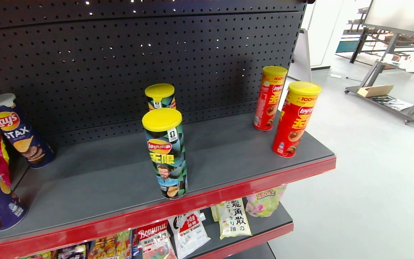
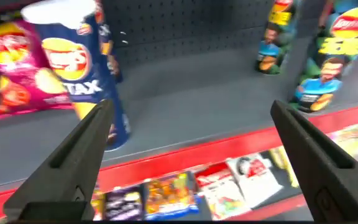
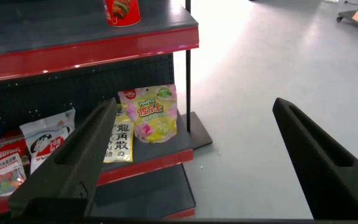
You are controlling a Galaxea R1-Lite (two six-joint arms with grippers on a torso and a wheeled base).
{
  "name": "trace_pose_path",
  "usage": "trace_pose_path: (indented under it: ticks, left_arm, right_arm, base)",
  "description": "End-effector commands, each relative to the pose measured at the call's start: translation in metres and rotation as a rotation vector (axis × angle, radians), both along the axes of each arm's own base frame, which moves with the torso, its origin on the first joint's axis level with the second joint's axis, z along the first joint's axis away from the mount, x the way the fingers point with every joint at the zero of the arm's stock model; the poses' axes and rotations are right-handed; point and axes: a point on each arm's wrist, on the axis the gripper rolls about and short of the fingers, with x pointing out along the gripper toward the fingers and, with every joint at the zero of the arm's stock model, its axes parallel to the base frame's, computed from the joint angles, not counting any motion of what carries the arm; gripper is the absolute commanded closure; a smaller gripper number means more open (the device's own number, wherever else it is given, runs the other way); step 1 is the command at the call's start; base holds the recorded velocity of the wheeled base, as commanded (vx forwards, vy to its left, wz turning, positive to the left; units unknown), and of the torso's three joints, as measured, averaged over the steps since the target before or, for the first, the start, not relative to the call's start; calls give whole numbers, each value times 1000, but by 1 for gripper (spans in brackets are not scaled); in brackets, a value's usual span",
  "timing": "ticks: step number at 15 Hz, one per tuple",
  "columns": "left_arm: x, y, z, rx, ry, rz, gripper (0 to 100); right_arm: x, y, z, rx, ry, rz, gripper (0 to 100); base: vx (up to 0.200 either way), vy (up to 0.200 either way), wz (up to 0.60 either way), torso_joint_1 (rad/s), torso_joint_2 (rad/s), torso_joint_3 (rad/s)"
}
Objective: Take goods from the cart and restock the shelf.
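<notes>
Judging by the empty end effectors, the step in hand is fetching the next item from the cart.

In the head view, the green can (image 1: 165, 154) stands upright near the front lip of the shelf (image 1: 228, 158). A twin can (image 1: 160, 96) stands behind it, the red cans (image 1: 295, 118) are to its right and the blue cans (image 1: 16, 131) to its left. The bare stretches on either side of the green can look like the best landing spots. New stock should go in upright and stay apart from it.

In the left wrist view, the left end effector (image 2: 191, 107) has its fingers wide apart and holds nothing. It faces the shelf lip left of the green can.

In the right wrist view, the right end effector (image 3: 194, 106) is likewise spread and empty. It sits lower than the green can's level, facing bags (image 3: 148, 112) on the tier beneath.
</notes>
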Motion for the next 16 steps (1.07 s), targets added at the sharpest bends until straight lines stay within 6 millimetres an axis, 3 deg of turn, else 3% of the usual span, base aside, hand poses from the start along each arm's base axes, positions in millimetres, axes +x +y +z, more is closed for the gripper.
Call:
trace_pose_path:
  ticks: [1, 16]
  left_arm:
    - [-5, 1, 7, 5, -35, 62, 0]
    - [1, 0, -3, 34, 13, 9, 0]
  right_arm:
    - [0, 0, 0, -2, -1, 0, 0]
    - [0, 0, 0, -3, -1, -1, 0]
  base:
    - [0, 0, 0, 0, 0, 0]
    - [0, 0, 40, 0, 0, 0]
